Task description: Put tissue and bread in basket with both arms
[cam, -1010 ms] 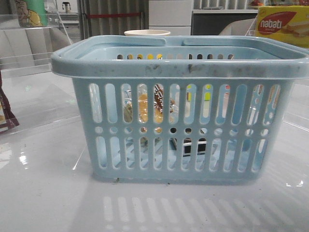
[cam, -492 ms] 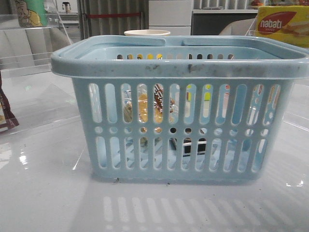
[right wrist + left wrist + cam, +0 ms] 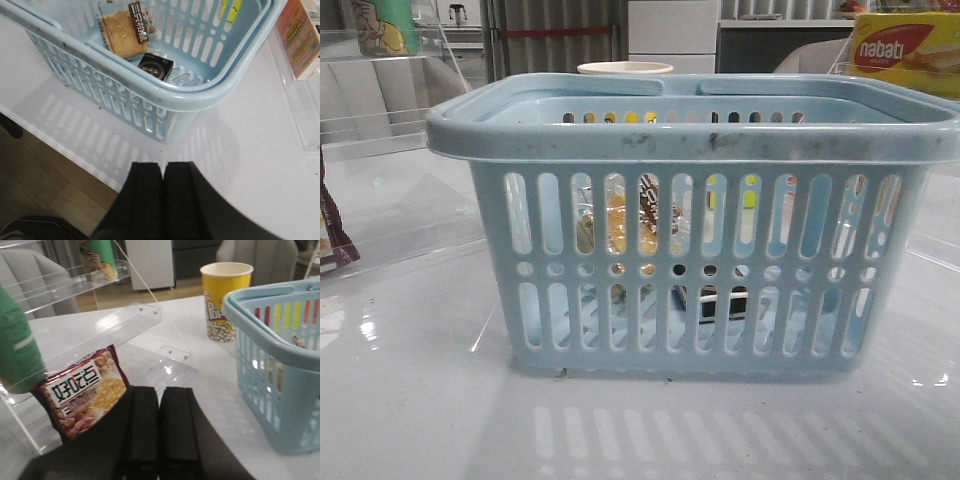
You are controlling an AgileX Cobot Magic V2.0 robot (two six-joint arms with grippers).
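The light-blue basket (image 3: 690, 140) fills the front view and stands on the white table. The bread (image 3: 123, 31), in its clear packet with a dark label, leans inside it against the wall; it also shows through the slots in the front view (image 3: 620, 225). The tissue (image 3: 155, 66), a small black pack, lies flat on the basket floor beside the bread; it shows dark through the lower slots (image 3: 722, 300). My left gripper (image 3: 160, 392) is shut and empty, left of the basket (image 3: 280, 340). My right gripper (image 3: 162, 167) is shut and empty over the table's front edge, outside the basket (image 3: 165, 95).
A maroon snack wrapper (image 3: 82, 390) leans by clear acrylic shelves (image 3: 125, 325). A yellow paper cup (image 3: 224, 300) stands behind the basket. A yellow-red nabati box (image 3: 905, 50) sits at the back right. A green bottle (image 3: 17, 350) stands at the left.
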